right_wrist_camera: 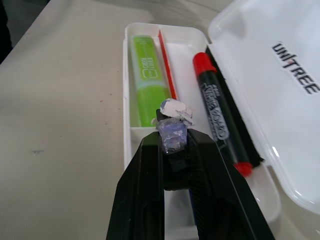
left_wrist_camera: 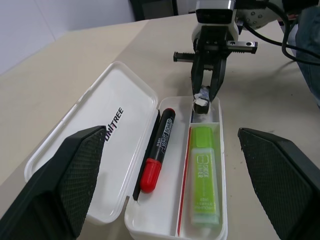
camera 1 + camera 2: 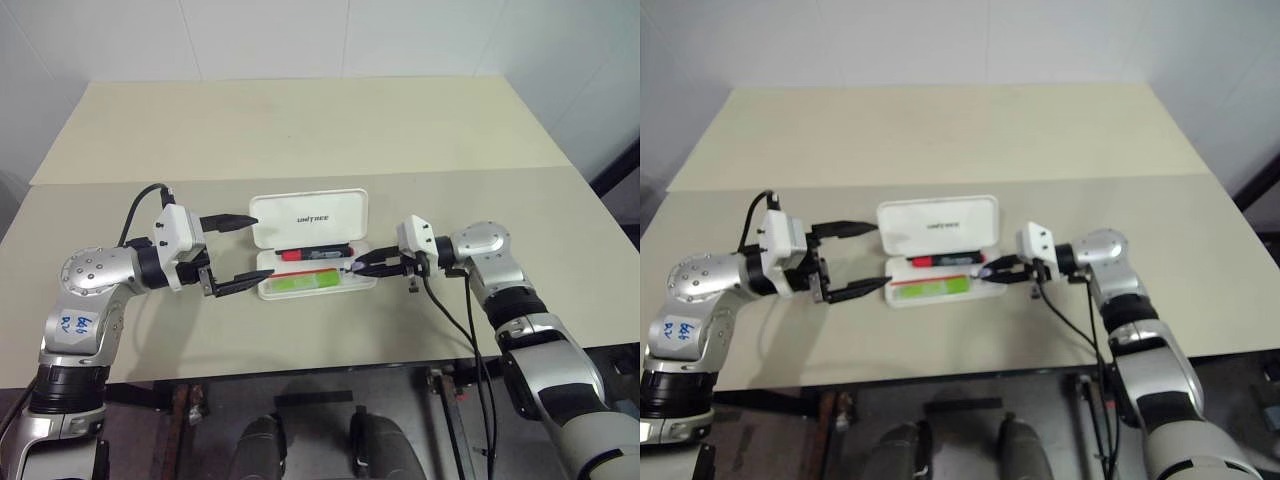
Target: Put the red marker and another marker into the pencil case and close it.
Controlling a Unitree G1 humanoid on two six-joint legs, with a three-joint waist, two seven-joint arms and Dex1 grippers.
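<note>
The white pencil case [image 3: 280, 225] lies open at the table's middle, its lid laid back flat. In the tray the red marker [image 3: 315, 252] lies on the lid side and the light-green marker [image 3: 305, 283] in the front compartment. My left gripper [image 3: 262, 247] stands open at the case's left end, one finger [image 2: 70, 175] on each side. My right gripper [image 3: 352, 268] is shut on a small wrapped thing. The wrapped thing [image 1: 172, 127] hangs over the tray's right end, by the end of the green marker [image 1: 145, 80].
A second beige table [image 3: 300, 120] adjoins at the back, with a seam between the two. White walls stand behind and at the left. The front table edge runs just below both arms.
</note>
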